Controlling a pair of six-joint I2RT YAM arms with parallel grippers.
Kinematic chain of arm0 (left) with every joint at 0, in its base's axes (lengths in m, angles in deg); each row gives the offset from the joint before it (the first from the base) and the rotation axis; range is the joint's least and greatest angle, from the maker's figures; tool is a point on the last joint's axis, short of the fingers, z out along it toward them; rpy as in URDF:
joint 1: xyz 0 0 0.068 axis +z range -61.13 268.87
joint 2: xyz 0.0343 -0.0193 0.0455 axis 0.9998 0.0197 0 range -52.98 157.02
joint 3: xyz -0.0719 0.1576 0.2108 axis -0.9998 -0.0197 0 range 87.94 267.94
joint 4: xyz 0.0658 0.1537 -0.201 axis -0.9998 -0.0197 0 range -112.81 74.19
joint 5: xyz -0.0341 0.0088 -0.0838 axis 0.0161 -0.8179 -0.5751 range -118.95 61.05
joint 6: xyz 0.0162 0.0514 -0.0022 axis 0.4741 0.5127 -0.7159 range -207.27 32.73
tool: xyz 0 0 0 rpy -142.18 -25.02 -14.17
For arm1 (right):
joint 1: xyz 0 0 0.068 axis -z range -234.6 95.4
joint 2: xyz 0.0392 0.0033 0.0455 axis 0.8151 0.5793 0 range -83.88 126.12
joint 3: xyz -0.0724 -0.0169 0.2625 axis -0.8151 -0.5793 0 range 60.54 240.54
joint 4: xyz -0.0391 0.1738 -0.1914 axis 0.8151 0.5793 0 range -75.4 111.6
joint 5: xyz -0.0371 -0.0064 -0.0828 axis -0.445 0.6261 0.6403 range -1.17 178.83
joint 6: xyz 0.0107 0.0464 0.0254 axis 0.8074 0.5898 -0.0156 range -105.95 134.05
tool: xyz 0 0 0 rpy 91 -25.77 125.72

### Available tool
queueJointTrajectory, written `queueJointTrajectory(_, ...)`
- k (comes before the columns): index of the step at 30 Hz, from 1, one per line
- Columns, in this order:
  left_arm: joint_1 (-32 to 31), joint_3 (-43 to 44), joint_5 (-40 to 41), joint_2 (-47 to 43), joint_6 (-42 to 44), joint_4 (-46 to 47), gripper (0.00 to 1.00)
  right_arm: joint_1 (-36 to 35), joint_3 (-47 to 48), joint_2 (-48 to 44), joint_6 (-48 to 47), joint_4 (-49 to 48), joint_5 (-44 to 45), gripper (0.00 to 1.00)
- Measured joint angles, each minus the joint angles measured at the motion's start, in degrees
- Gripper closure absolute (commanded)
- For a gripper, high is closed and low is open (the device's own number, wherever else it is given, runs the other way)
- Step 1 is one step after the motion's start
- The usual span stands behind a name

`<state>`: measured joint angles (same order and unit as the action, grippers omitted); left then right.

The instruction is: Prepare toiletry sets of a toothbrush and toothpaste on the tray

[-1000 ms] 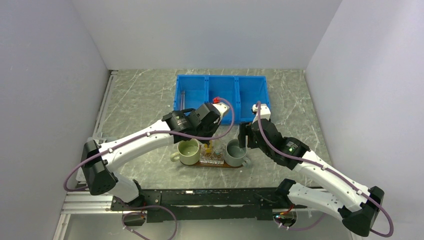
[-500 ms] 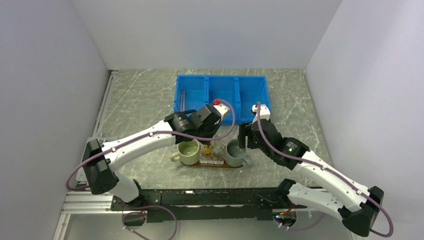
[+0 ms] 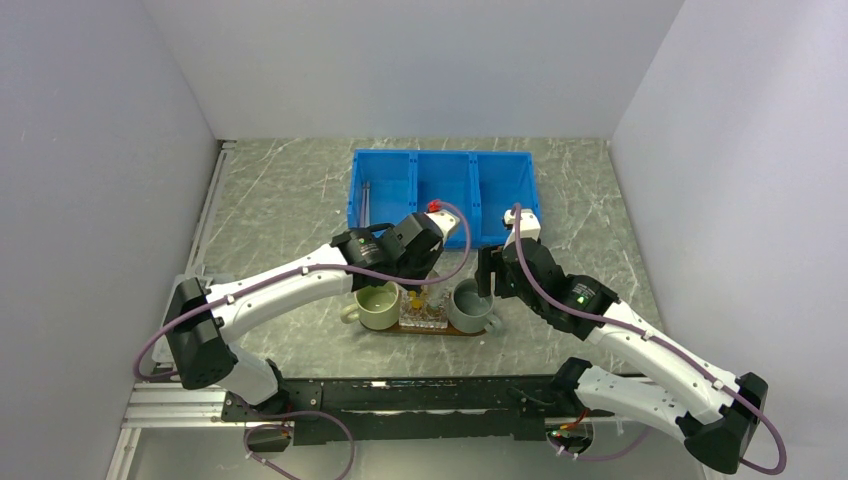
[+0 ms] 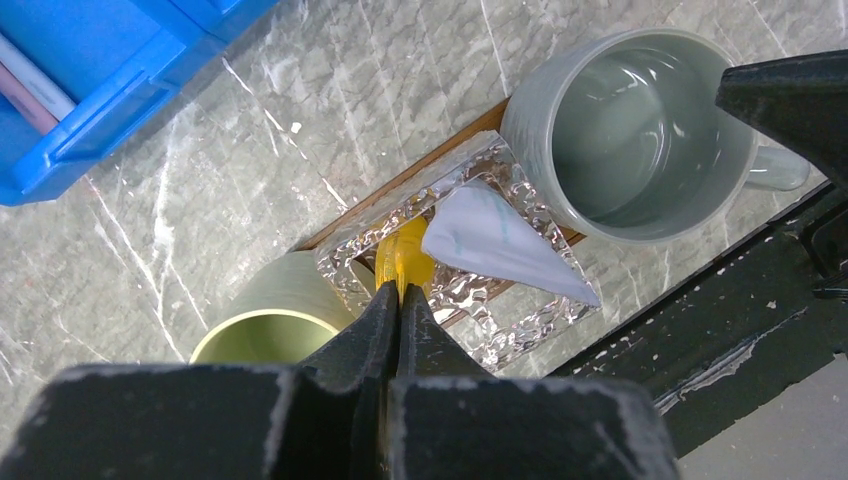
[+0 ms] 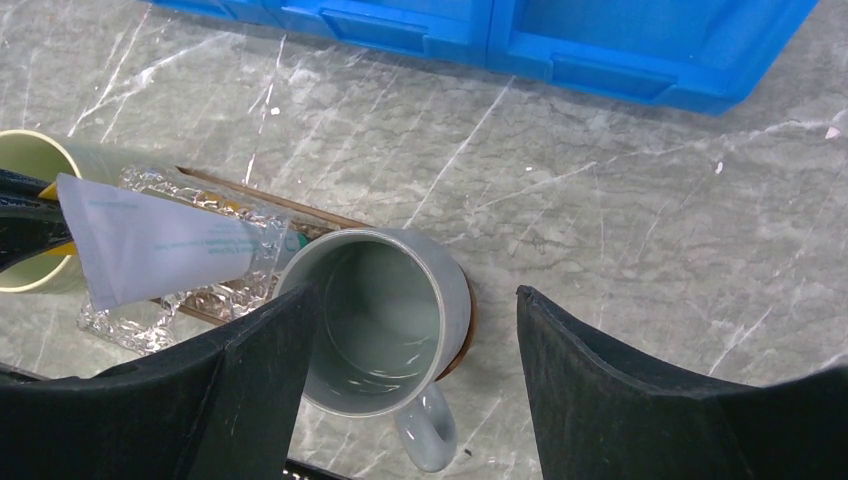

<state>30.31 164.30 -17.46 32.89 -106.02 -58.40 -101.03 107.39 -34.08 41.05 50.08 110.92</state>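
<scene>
**Getting the yellow tube into the holder without knocking the white one**

The left fingers (image 4: 385, 325) are pinched fully shut on the top end of the yellow tube (image 4: 402, 260), which hangs nose-down into the clear holder (image 4: 500, 330). The holder sits on the tray (image 4: 420, 170) between the green mug (image 4: 265, 320) and the grey mug (image 4: 640, 140), about midway along the near edge of the counter (image 4: 350, 100). The white tube (image 4: 500, 245) lies slanted in the holder, right up against the yellow one. I can't tell whether they actually touch, or whether yellow has reached the bottom yet.

My take on doing this bit well:

- **Go straight down, no sideways drift.** The white tube leans across the opening, and a nudge could tip it out or shove the holder, which looks pretty light.
- **Let go late.** Release only once the tube is seated or leaning on the holder's wall. Dropped from height, it probably bounces out.
- **Exit clean.** Open up, then lift straight off so the fingers don't drag the tube along.

The right fingers (image 5: 262, 360) are spread wide with nothing in them, hovering over the grey mug. I'd keep them parked there, since the two arms are close together.

The brushes (image 4: 30, 88) are over in the left compartment of the bin (image 4: 120, 110) at the far side of the counter, so that half isn't done yet.
</scene>
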Motion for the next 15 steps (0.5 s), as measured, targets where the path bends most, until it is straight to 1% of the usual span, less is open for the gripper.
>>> queueJointTrajectory(5, -0.1, -0.2, 0.4, 0.0, 0.0, 0.5, 0.89, 0.0, 0.0, 0.0, 0.0, 0.0, -0.2, 0.26)
queueJointTrajectory(15, -0.5, -0.3, 0.6, 0.0, 0.0, 0.8, 0.75, 0.2, 0.0, 0.0, 0.0, 0.0, -0.2, 0.26)
